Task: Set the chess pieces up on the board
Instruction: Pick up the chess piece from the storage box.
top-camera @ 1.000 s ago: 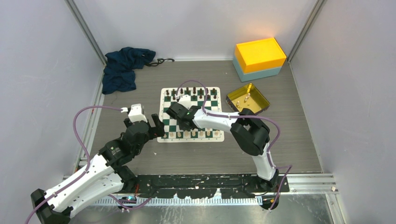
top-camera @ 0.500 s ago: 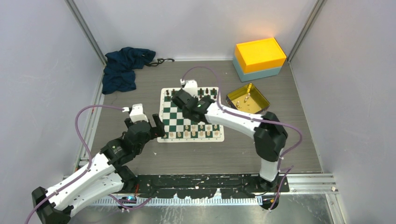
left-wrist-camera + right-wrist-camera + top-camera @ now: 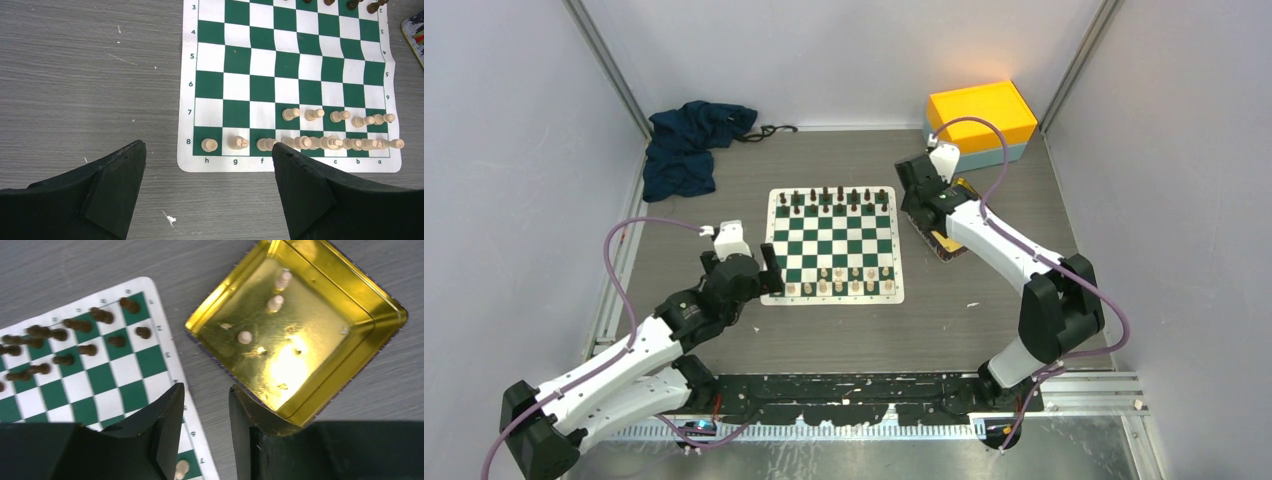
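Now the empty, half-open right claw (image 3: 206, 390) hangs at the gold tray (image 3: 320, 325) for chess pieces (image 3: 244, 337); the left claw (image 3: 208, 146) gapes, empty.

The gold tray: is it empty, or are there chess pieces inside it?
Not empty. In the right wrist view three light chess pieces are on the floor of the gold tray, apart from one another.

The left arm lies low, reaching toward two o'clock, with the left gripper (image 3: 764, 277) spread wide and empty. The right arm folds at its elbow and extends toward ten o'clock. The right gripper (image 3: 914, 196) tilts downward, its jaws narrowly parted and empty.
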